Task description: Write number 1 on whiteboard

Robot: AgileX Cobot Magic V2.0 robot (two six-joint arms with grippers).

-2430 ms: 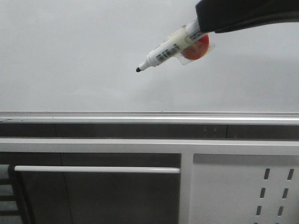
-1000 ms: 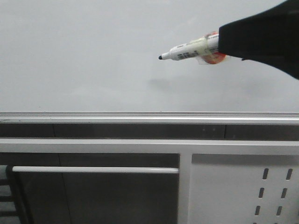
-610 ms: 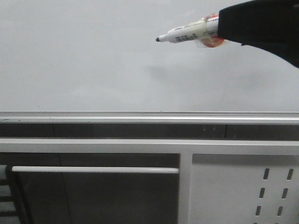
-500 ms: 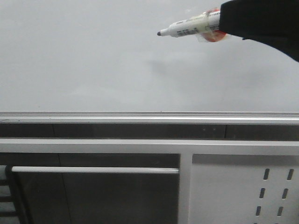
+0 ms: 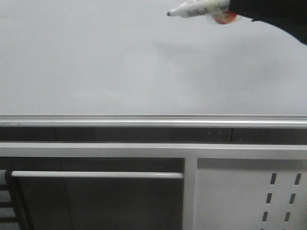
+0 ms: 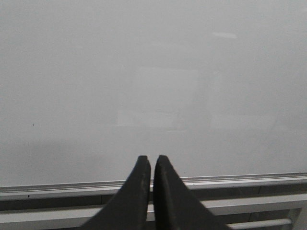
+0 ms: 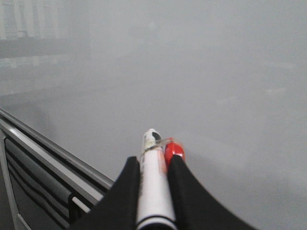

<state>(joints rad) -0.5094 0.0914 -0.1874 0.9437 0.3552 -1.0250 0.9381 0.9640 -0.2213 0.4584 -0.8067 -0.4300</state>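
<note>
Right gripper (image 7: 153, 191) clenches the white black-tipped marker pen (image 5: 199, 8) off the blank glossy grey-white whiteboard (image 5: 96, 62); left gripper (image 6: 148, 165) closed, empty; advise square, light tip contact.

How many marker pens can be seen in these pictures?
1. The only marker pen is held in the right gripper, at the top right of the front view, in front of the whiteboard. The left gripper holds none.

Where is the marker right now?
In the front view the marker is at the top right, held in the right end effector, its tip pointing left before the blank whiteboard.
</note>
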